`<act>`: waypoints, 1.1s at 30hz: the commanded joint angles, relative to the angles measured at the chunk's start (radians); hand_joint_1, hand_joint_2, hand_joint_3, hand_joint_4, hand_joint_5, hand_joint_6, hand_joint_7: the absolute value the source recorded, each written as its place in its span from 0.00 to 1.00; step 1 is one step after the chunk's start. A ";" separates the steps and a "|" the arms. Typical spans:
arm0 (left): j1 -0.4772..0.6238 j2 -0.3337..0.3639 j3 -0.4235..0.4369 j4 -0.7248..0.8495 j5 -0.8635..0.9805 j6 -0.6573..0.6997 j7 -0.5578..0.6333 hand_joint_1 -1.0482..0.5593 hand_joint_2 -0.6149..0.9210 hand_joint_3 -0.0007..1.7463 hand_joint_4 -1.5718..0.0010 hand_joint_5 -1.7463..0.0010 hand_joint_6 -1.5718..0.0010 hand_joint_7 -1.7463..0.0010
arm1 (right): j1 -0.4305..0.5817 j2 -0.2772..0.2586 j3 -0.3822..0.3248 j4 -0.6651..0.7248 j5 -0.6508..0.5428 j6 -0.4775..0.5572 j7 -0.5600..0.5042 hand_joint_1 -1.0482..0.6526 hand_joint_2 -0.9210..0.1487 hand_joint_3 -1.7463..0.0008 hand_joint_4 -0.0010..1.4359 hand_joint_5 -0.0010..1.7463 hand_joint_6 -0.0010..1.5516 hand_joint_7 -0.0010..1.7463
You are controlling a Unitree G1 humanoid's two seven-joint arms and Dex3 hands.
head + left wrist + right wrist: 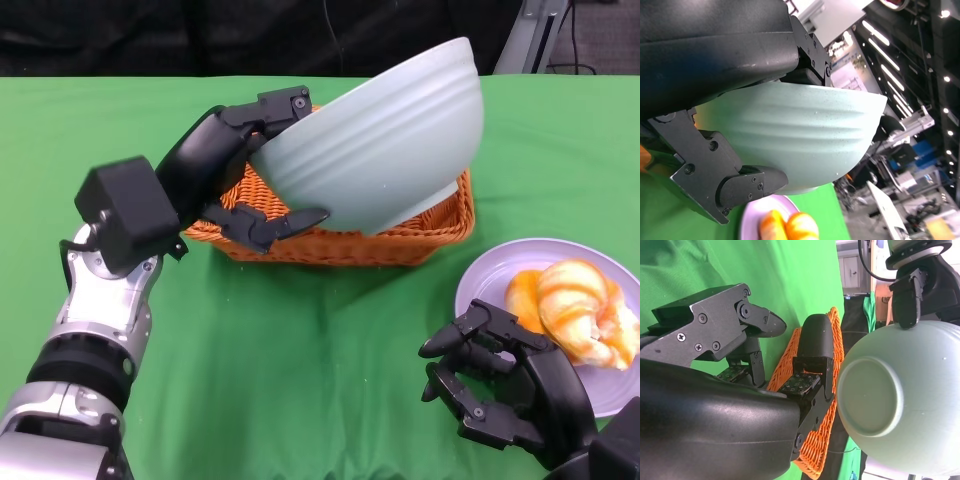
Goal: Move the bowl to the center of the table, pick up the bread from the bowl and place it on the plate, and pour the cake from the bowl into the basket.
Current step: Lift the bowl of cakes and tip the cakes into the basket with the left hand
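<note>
On a green-clothed table (pixel 300 350), one left hand (pixel 235 170) clamps one tipped bowl (pixel 375 140) over one basket (pixel 440 225); at four o'clock, one plate (pixel 490 275) bears bread (pixel 575 310); right hand (pixel 500 385) empty, fingers apart.

The tipped bowl (pixel 385 140) in the left hand (pixel 235 165) covers the basket (pixel 330 240), blocking entry from above. Green table (pixel 300 340) lies open between basket, plate (pixel 560 290) and right hand (pixel 500 385).

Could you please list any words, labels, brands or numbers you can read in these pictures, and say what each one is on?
None can be read: the bowl, basket, plate, bread, left hand and right hand bear no visible text, and the room behind is too blurred.
</note>
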 commanded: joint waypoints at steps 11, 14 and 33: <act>-0.048 -0.004 0.080 -0.098 -0.080 0.214 -0.062 0.64 0.82 0.60 0.52 0.00 0.52 0.12 | 0.010 -0.009 -0.005 -0.043 0.032 0.020 0.012 0.59 0.19 0.61 0.45 0.86 0.41 0.70; -0.053 -0.004 0.089 -0.093 -0.080 0.223 -0.065 0.64 0.82 0.61 0.50 0.02 0.52 0.12 | 0.008 -0.010 -0.006 -0.047 0.031 0.031 0.012 0.59 0.18 0.63 0.46 0.86 0.41 0.70; -0.082 -0.011 0.151 -0.085 -0.130 0.403 -0.095 0.62 0.83 0.59 0.51 0.02 0.53 0.11 | 0.011 -0.002 0.003 -0.062 0.011 0.048 -0.005 0.57 0.20 0.63 0.47 0.83 0.43 0.67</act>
